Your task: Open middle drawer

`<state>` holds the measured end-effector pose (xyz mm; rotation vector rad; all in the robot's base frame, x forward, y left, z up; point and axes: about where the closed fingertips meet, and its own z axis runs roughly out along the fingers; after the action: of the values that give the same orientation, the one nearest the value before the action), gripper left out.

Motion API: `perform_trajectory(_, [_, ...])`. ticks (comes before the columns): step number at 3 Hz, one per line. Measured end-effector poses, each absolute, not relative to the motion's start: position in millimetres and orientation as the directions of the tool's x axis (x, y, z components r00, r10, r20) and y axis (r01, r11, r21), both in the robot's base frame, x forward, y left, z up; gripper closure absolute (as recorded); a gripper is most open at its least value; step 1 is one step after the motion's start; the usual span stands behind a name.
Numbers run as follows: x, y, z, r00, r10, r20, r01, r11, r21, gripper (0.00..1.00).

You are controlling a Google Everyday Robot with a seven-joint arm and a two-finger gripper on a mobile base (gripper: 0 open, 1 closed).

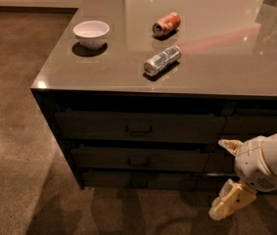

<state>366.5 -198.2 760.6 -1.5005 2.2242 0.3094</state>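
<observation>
The middle drawer [138, 158] is a wide dark front, second of three in the left stack, and it is closed. Its small bar pull [139, 162] sits at the centre. The taller top drawer [138, 126] is above it and a low bottom drawer [135, 179] is below. My gripper [230, 200], beige on a white wrist, hangs low at the bottom right, in front of the cabinet base. In view, it is to the right of the middle drawer's pull, below it, and clear of the drawer front.
On the glossy grey countertop [69, 67] stand a white bowl [91, 33], an orange can [166, 24] on its side and a silver can [162, 60] on its side. Drawers of similar width form the right-hand stack. Brown floor [15, 131] lies to the left.
</observation>
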Motion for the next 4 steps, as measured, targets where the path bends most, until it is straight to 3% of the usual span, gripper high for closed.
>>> perform_trajectory(1, [372, -192, 753, -0.317, -0.837, -0.447, -0.925, 0.376, -0.048, 0.00])
perform_trajectory(3, [407, -234, 605, -0.252, -0.879, -0.404, -0.944, 0.315, -0.098, 0.00])
perform_trajectory(4, [420, -254, 557, -0.283, -0.859, -0.426, -0.911, 0.379, -0.160, 0.00])
